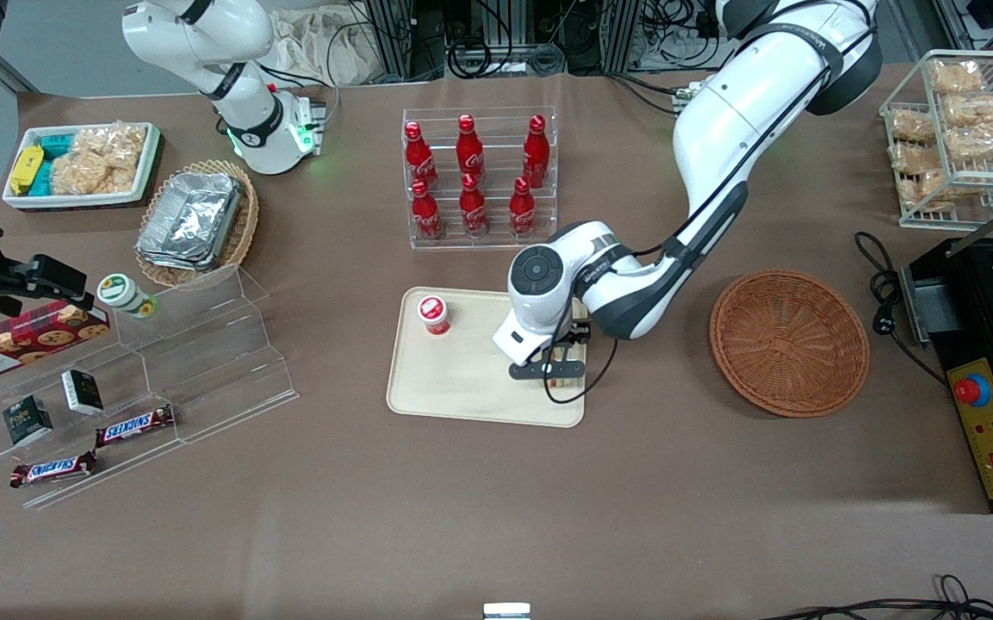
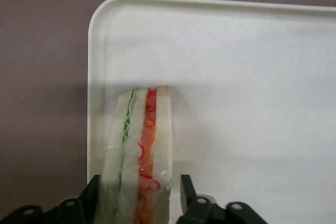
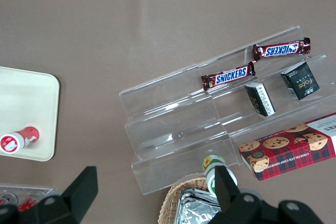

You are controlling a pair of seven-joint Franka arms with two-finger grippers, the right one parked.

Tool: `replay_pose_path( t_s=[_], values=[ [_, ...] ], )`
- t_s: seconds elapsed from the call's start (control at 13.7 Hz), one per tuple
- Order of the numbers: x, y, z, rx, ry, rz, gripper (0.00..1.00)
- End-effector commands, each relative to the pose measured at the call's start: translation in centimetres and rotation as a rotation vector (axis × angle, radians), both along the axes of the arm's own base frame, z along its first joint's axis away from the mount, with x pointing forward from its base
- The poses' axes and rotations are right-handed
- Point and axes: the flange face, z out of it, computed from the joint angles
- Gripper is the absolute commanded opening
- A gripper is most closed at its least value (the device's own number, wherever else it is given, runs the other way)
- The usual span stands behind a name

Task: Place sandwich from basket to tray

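While the brown tabletop (image 1: 479,517) carries everything, the tray (image 1: 453,387) lies near its middle, with the empty basket (image 1: 789,343) toward the working arm's end. A small red-capped cup (image 1: 434,314) stands at the tray's 11 o'clock. Over the tray's 3 o'clock edge the gripper (image 1: 558,368) has its jaws part open around the upright sandwich (image 2: 140,150), one finger (image 2: 186,195) beside each bread face.

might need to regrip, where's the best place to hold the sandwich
Across its two flat bread faces, from above, as the gripper is placed to do now: the sandwich stands on edge on the tray, filling edge showing, a finger beside each bread face.
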Motion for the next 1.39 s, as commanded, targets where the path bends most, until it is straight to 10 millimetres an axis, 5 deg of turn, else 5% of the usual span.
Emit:
replay_pose_path(
  t_s=[0.0,0.36,0.51,0.88,1.31],
  values=[
    [1.0,-0.4,1.3,-0.008,-0.025,0.031,1.00],
    [1.7,1.2,13.6,0.004,-0.156,0.199,1.00],
    [3.2,4.5,17.3,0.000,-0.173,0.286,1.00],
    [3.2,10.3,24.8,0.021,-0.145,0.304,1.00],
    [2.7,21.7,32.0,-0.002,-0.045,0.221,1.00]
  ],
)
